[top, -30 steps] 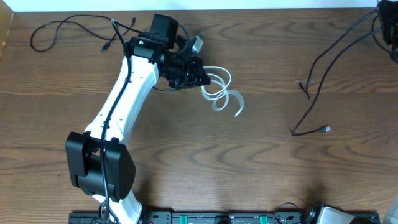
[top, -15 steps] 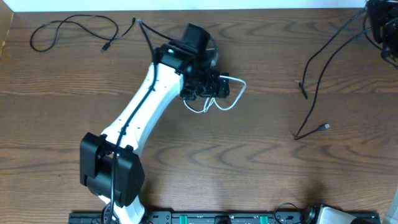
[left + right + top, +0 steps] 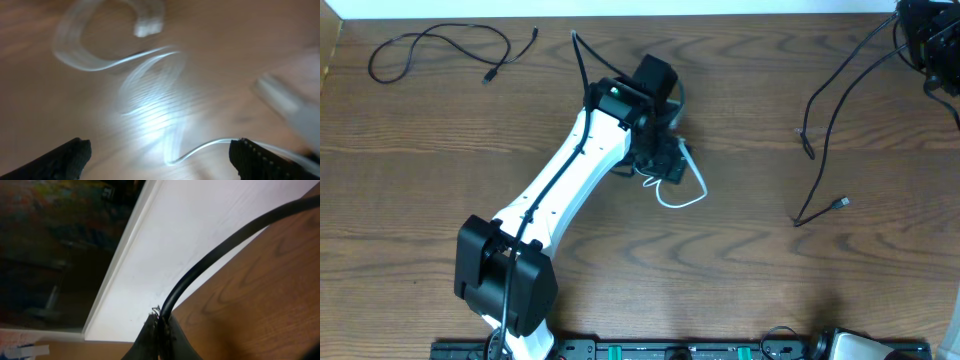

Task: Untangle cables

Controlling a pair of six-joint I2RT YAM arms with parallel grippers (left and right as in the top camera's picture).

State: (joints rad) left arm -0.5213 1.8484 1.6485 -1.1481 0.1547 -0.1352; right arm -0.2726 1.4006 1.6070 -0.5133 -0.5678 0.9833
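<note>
The white cable (image 3: 686, 192) is dropping loose from my left gripper (image 3: 666, 162). In the left wrist view the left gripper (image 3: 160, 159) is open wide, and the blurred white cable (image 3: 150, 95) runs above the table between its dark fingertips (image 3: 65, 159) without being held. A long black cable (image 3: 823, 120) hangs from the far right corner down to two plug ends (image 3: 841, 205). My right gripper (image 3: 161, 326) is shut on that black cable (image 3: 225, 240) at the table's back edge. Another black cable (image 3: 430, 48) sits alone at the far left.
The white left arm (image 3: 560, 190) slants across the middle of the table from its black base (image 3: 505, 285). A white wall strip (image 3: 165, 240) borders the table's back edge behind the right gripper. Black rails (image 3: 670, 350) line the front edge.
My left gripper has opened and let go of the white cable, which is now falling toward the table. The left arm swung right and slightly toward the front. The right gripper kept its grip.
</note>
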